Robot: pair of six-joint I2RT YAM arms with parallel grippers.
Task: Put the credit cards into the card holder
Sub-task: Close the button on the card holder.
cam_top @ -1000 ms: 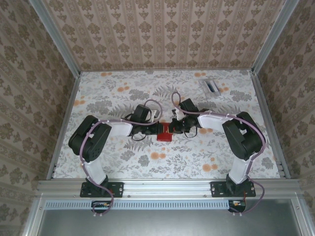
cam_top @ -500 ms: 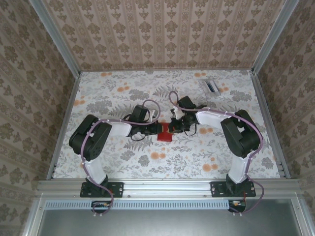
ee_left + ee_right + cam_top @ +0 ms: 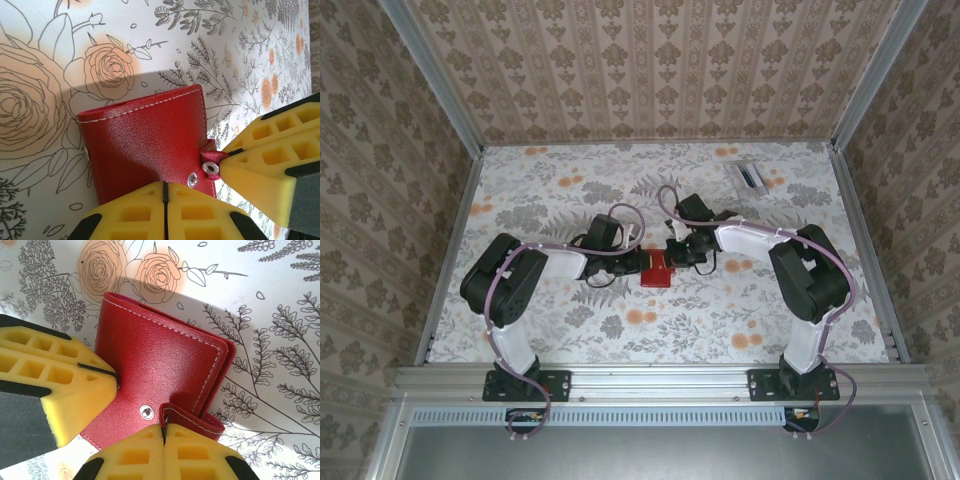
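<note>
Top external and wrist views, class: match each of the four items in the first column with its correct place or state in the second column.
1. card holder
2. left gripper
3. right gripper
4. credit cards

A. shut on the little red snap tab
B. lying at the far right of the table, away from both arms
C. red, folded, at the table's middle between the two grippers
D. shut on the holder's plain edge

Pairs: 1-C, 2-D, 3-A, 4-B.
</note>
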